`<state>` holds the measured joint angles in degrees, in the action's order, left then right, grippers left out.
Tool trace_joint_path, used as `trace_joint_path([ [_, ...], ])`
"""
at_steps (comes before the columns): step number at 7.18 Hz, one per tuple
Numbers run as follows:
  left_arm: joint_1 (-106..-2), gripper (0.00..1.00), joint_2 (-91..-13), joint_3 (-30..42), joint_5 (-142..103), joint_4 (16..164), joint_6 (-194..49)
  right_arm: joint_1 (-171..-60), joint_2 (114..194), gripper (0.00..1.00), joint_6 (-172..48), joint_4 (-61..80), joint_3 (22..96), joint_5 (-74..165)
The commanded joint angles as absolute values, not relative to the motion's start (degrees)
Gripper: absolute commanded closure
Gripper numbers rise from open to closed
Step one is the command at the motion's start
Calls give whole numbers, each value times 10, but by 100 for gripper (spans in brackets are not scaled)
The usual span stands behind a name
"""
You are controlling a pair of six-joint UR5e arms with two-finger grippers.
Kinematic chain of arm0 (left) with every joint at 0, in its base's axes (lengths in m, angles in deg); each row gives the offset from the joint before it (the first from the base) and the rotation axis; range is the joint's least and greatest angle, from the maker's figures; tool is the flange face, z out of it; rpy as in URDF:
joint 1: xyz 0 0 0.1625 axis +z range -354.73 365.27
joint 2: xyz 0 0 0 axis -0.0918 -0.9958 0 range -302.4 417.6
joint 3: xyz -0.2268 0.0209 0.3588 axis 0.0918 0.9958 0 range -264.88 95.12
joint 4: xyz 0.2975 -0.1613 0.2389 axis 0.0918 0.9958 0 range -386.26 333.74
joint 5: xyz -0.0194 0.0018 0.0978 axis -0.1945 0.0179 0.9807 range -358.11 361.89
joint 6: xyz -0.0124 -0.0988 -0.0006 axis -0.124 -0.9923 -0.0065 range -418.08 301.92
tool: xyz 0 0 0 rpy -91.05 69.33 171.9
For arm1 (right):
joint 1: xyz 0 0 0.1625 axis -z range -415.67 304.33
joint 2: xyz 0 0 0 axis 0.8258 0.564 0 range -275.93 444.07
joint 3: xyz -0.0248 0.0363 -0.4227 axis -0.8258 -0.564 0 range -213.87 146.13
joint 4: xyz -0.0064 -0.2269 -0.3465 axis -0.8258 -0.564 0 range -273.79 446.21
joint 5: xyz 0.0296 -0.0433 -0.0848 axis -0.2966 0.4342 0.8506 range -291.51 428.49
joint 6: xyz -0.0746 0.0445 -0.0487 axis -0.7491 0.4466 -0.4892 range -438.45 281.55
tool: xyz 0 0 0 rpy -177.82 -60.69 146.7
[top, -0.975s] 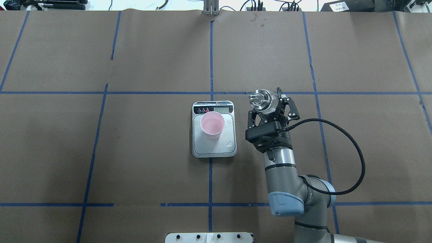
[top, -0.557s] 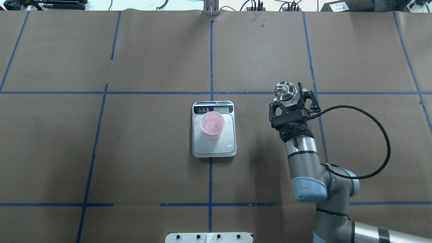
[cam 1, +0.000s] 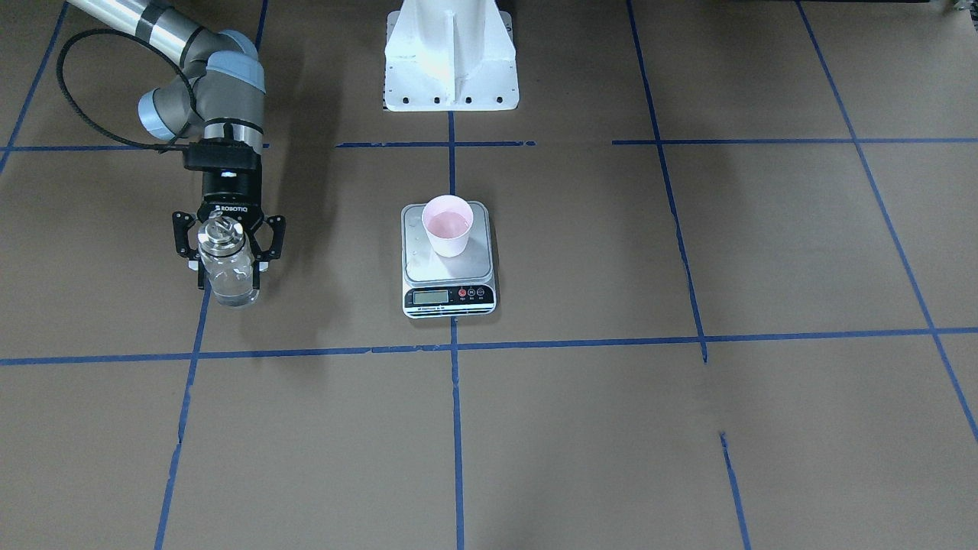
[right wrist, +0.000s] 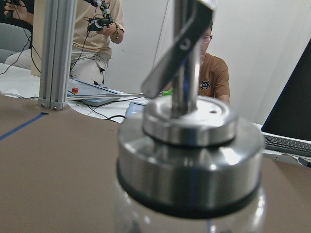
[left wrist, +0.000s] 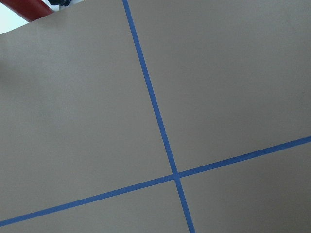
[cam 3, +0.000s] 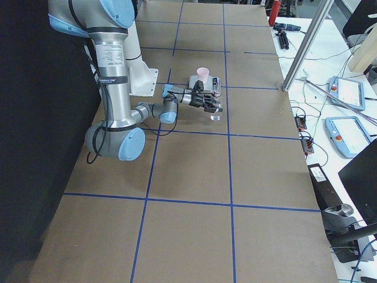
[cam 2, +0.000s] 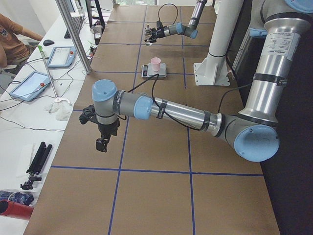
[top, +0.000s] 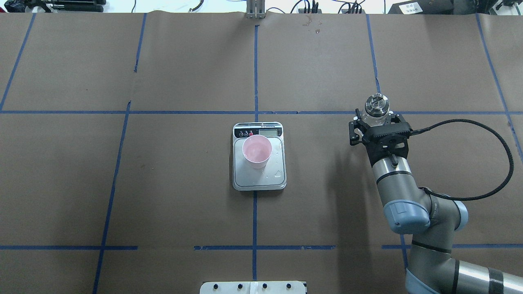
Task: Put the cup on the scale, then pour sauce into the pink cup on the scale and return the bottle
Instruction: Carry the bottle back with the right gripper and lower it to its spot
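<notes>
Right gripper (cam 1: 229, 266) jaws pinching the small clear glass bottle with silver pour-spout cap (top: 376, 104), upright; a second ago it leaned just beside the scale, now it has swung out to the robot's right, well apart from it, at a blue tape crossing; cannot tell if its base touches the brown paper-covered desk (top: 184, 73). Pale pink tapered cup (top: 257, 150) unmoved on the flat silver-platform kitchen scale (top: 261, 179); left gripper (cam 2: 102, 144) hangs far off, its jaws wide open.
</notes>
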<state>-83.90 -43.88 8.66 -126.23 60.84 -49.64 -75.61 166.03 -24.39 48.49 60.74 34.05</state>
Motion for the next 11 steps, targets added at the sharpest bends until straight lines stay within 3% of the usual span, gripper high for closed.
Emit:
trace_joint_path([
  [1,-840,0,-438,97,-1262,603,-496,-775,1680,100,-201,484,609,317],
  [11,-839,0,-440,97,-1262,603,-496,-807,1711,100,-119,464,605,206],
])
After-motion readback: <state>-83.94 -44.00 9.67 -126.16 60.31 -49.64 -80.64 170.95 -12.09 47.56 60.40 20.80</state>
